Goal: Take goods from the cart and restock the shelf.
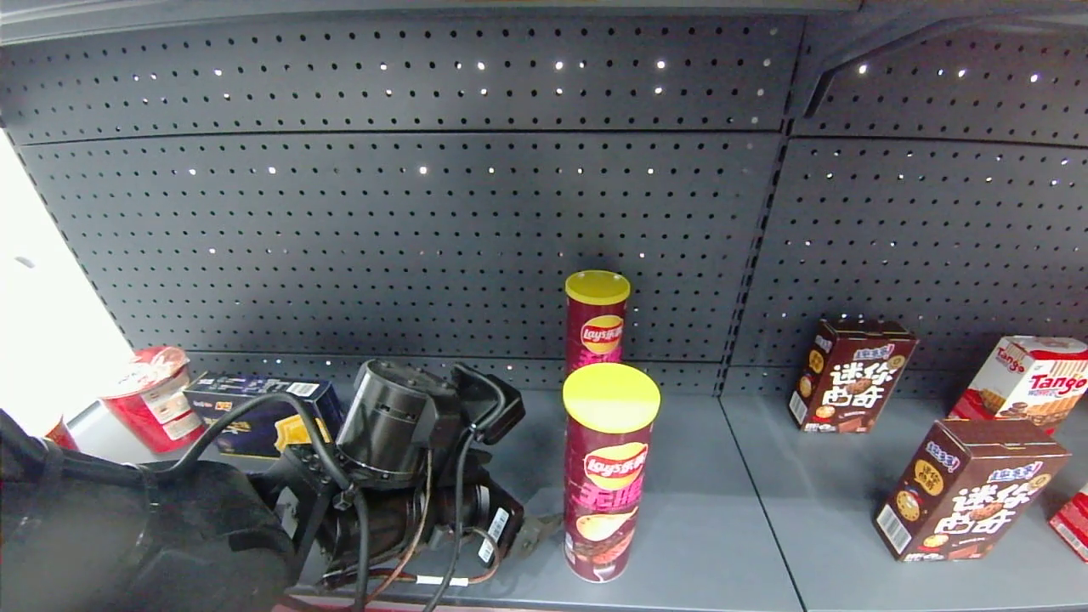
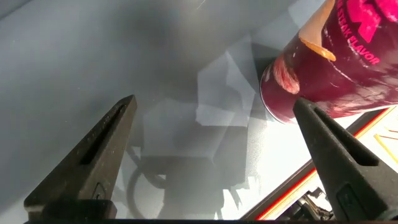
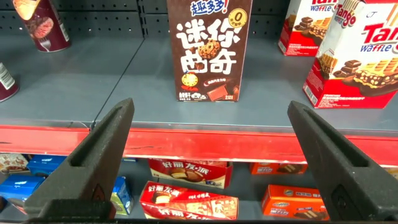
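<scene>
Shelf (image 1: 705,527): carries all goods; pegboard wall behind.
Front can (image 1: 610,472): upright, mid-shelf, near front edge.
Rear can (image 1: 597,321): upright, directly behind front can, at back wall; gap btw the two.
Left pincer (image 2: 212,106): low over shelf deck, just left of front can; can's base beside one finger, not btw them.
Cup (image 1: 153,398): far left, towards back.
Flat box (image 1: 263,412): just right of cup, behind L arm.
Rear cookie box (image 1: 850,374): right bay, at back.
Front cookie box (image 1: 965,489): right of & before rear one, apart.
Wafer box (image 1: 1033,378): right of rear cookie box, behind front one.
Right pincer (image 3: 209,106): before shelf's front edge, at right bay; lower-shelf boxes (image 3: 186,199) below.
</scene>
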`<state>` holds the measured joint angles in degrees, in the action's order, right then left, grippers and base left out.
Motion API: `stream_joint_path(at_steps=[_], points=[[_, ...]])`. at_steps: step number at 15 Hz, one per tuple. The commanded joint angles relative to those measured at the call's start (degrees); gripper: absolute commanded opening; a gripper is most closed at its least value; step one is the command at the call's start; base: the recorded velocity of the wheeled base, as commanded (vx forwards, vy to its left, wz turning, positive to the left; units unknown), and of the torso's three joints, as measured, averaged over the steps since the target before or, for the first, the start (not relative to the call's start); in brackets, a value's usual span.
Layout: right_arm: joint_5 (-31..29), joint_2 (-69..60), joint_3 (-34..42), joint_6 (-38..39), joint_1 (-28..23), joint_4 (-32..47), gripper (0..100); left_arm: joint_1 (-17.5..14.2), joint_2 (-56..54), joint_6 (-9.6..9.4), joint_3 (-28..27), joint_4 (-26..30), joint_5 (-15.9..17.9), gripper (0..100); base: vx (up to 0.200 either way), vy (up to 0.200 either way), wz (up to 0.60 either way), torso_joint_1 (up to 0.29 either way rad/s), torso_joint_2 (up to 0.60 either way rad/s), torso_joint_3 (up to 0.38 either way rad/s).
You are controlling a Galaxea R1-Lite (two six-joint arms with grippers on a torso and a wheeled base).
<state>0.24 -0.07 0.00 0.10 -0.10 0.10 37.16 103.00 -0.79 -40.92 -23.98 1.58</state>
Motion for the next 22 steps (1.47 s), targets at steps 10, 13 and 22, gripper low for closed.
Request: stream_joint_path(at_steps=[10,13,22], points=[[0.0,0.1,0.0,0.0,0.0,0.0,100,-6.1,-16.0,2.11,2.5,0.6,-3.2,100,0.0,0.0,0.0,0.0,0.0,0.0],[0.0,0.1,0.0,0.0,0.0,0.0,100,-8.5,-30.1,3.08,7.4,4.0,-3.6,100,0.0,0.0,0.0,0.0,0.0,0.0],[0.0,0.1,0.0,0.0,0.0,0.0,100,-30.6,-78.7,1.93,24.8,21.6,-8.1,100,0.0,0.0,0.0,0.0,0.0,0.0]])
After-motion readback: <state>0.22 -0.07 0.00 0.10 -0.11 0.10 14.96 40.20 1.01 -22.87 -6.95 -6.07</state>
